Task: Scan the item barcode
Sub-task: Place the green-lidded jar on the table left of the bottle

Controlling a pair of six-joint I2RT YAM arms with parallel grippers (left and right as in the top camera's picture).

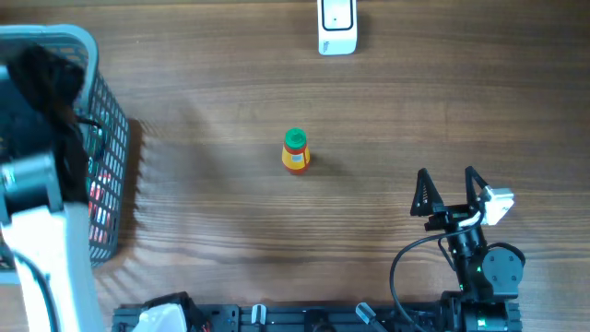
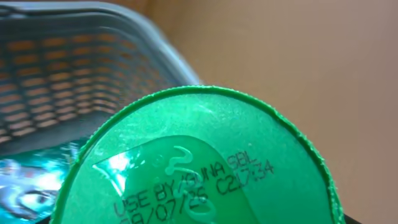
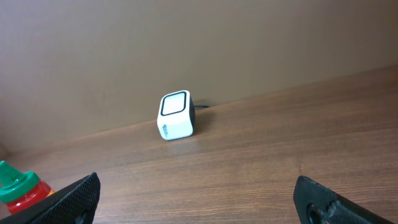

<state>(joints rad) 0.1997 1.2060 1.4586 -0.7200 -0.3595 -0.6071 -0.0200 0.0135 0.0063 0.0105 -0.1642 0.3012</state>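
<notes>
While my left arm (image 1: pixel 41 231) hangs over the basket (image 1: pixel 112 129) at the table's (image 1: pixel 230 83) left edge, its wrist view is filled in its lower middle by a green cap (image 2: pixel 205 155), ridged round the rim and printed with a use-by date. It sits so close that none of my left gripper shows, and I cannot tell whether that hand is apart or clamped on the cap. My right gripper (image 1: pixel 450 189) stands wide apart and holds nothing, near the front right of the table. A small bottle (image 1: pixel 294 152) with a like green top and an orange-yellow body stands upright in the middle of the table, well apart from both hands, with the white scanner (image 1: pixel 337 28) at the far edge beyond it. I judge such a bottle light and stiff, its printed body smooth and apt to slip, and easy to tip. I would pinch it across the ridged cap or just below, leaving the label bare for the scanner.
</notes>
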